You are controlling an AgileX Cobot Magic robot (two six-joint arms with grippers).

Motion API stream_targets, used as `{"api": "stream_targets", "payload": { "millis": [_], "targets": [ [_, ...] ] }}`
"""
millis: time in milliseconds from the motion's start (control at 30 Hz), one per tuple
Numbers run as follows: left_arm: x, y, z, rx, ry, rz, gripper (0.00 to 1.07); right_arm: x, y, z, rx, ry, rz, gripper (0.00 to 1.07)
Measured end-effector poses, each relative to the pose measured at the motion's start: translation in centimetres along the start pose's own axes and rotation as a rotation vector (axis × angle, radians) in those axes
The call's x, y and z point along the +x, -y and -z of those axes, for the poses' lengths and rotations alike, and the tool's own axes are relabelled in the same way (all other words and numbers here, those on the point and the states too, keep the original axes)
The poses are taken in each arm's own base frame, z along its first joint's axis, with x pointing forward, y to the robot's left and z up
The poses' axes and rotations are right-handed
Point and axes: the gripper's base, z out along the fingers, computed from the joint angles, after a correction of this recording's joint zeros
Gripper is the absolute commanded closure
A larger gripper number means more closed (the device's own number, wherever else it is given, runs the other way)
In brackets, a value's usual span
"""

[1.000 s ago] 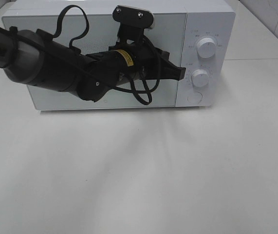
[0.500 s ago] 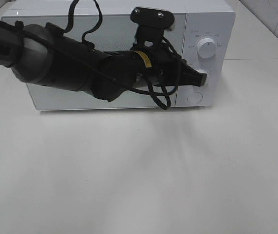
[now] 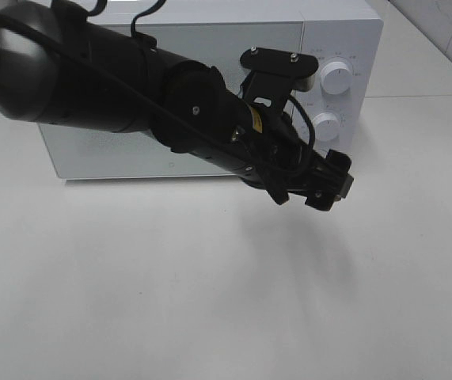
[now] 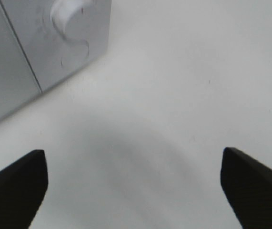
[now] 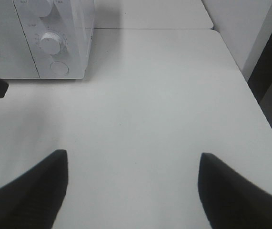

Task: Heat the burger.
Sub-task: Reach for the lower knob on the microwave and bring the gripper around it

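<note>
"Exterior high view first: what was the largest thing?"

"The white table point(image 3: 210, 301), which spread below the left gripper point(image 3: 330, 184). The gripper hung above it, its shadow falling on the tabletop underneath."

"And next in size?"

"The white microwave point(image 3: 91, 154), which stood behind that gripper with its door shut. The black left arm point(image 3: 91, 79) reached across the door front, and its gripper ended low in front of the control panel."

"How did that gripper stand?"

"The left wrist view showed the left gripper point(image 4: 133, 186) spread wide. Its two dark fingertips point(image 4: 16, 186) were far apart, with only bare table between them, so it had hold of nothing."

"What about the other gripper?"

"The right gripper point(image 5: 131, 191) appeared only in its own wrist view. It was also spread apart and empty, over bare table, with the microwave well beyond its fingertips."

"Which smaller things were there?"

"Two white knobs were on the panel. The upper knob point(image 3: 335, 77) was well above the left gripper, and the lower knob point(image 3: 326, 125) was just above and behind it. A round button point(image 5: 59, 67) sat under the lower knob."

"Where was the burger?"

"I could not tell, because no view showed it."
</note>
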Motion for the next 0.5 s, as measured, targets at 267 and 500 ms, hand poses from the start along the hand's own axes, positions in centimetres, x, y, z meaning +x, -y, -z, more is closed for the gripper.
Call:
{"api": "stream_targets", "payload": {
  "millis": [267, 500],
  "targets": [
    [1.6, 0.4, 4.2, -0.012, -0.355, 0.007, 0.07, 0.0, 0.0, 0.0, 0.0, 0.0, 0.0, 0.38],
    [2.2, 0.5, 8.9, -0.027, -0.576, -0.026, 0.08, 0.0, 0.0, 0.0, 0.0, 0.0, 0.0, 0.38]
  ]
}}
